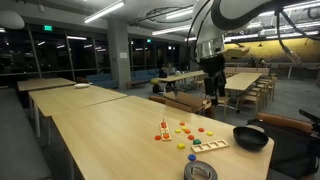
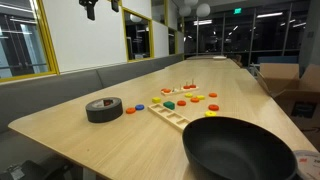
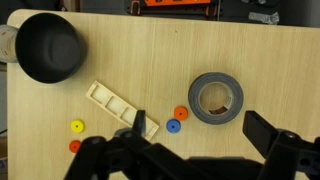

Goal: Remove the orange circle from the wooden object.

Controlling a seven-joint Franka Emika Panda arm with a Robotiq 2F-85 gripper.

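The wooden object (image 1: 163, 129) is a small pale stand with a row of thin upright pegs, standing on the table among loose discs. It also shows far off in an exterior view (image 2: 190, 85). An orange circle (image 1: 162, 137) seems to sit low on one of its pegs, but it is too small to be sure. The stand is out of the wrist view. My gripper (image 1: 212, 90) hangs high above the table, open and empty. Its tips show at the top edge of an exterior view (image 2: 102, 6). In the wrist view the gripper (image 3: 200, 130) is above the table near the blue disc.
A grey tape roll (image 3: 215, 97) lies on the table with a loose orange disc (image 3: 181, 113) and a blue disc (image 3: 173, 126) beside it. A flat pale tray (image 3: 120, 108), a black bowl (image 3: 48, 48) and a yellow disc (image 3: 77, 126) lie nearby. Several more discs (image 1: 188, 130) are scattered.
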